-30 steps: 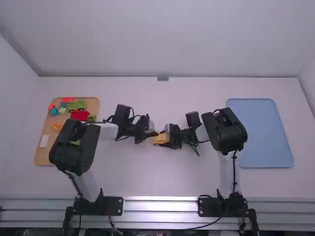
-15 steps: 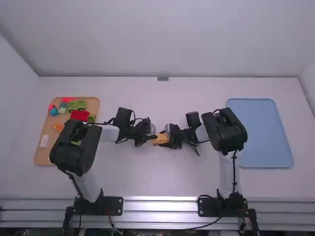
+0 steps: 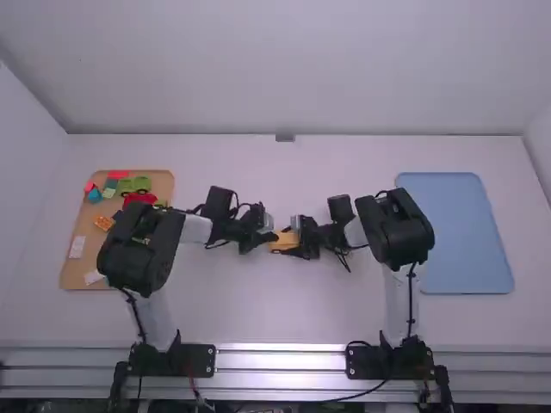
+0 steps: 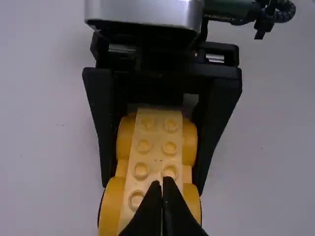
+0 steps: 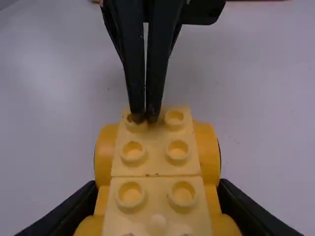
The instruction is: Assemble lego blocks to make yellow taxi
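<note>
So the yellow lego car point(image 5: 157, 167) is right between the fingers of the right claw point(image 3: 290, 241), which has it gripped from both sides — and the left claw point(image 3: 275, 237) has its fingers pinched together over the studs at the car's other end, can't tell if they're touching. Farther out, well apart, there's a tan tray point(image 3: 72, 268) with colorful blocks point(image 3: 135, 185) and a blue tray point(image 3: 456, 232).
</note>
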